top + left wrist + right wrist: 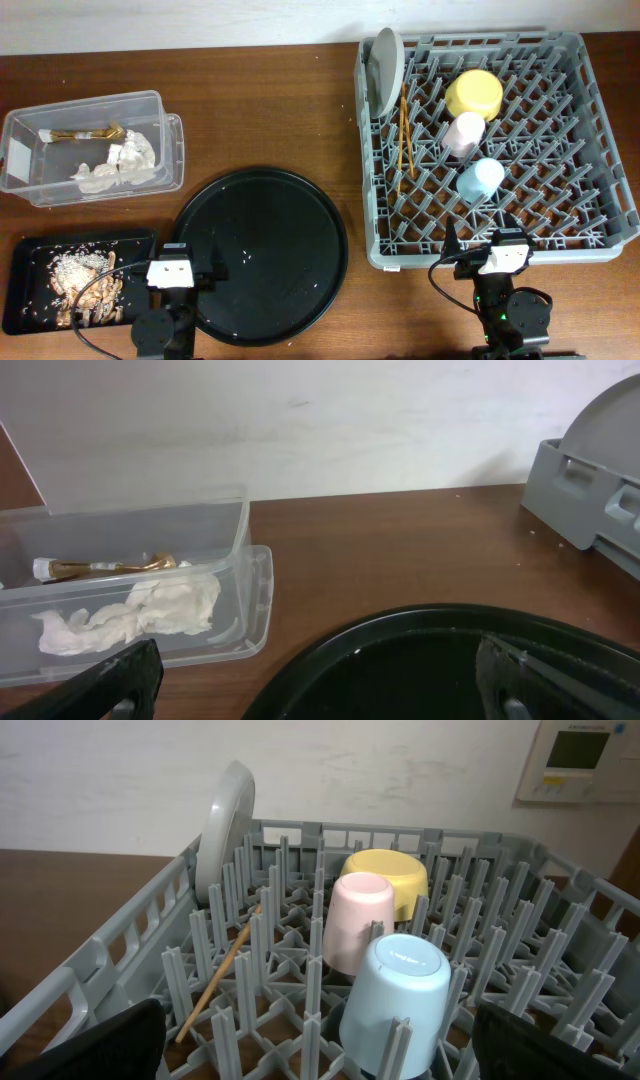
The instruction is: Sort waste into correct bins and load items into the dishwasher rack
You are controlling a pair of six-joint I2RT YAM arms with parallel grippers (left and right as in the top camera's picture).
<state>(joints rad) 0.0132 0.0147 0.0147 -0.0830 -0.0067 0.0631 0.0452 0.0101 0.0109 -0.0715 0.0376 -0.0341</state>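
**STATUS: WASTE BINNED, RACK LOADED**

At eight o'clock, the food scraps (78,280) are contained in the shallow black tray (25,300). At ten o'clock, the napkins (120,165) and wrapper (85,133) lie in the clear tub (20,125). Both are judged soft and light, and are best pinched at a fold.

The left gripper (188,262) is held wide apart and empty at the round black tray (265,230).

At two o'clock, in the dishwasher rack (560,215), the plate (385,65) stands on edge with the chopsticks (405,145) beside it. The yellow bowl (474,93), pink cup (463,133) and light-blue cup (480,180) are inverted. They are judged stiff and slippery, and are best taken across the walls.

The right gripper (490,245) is likewise spread and empty.
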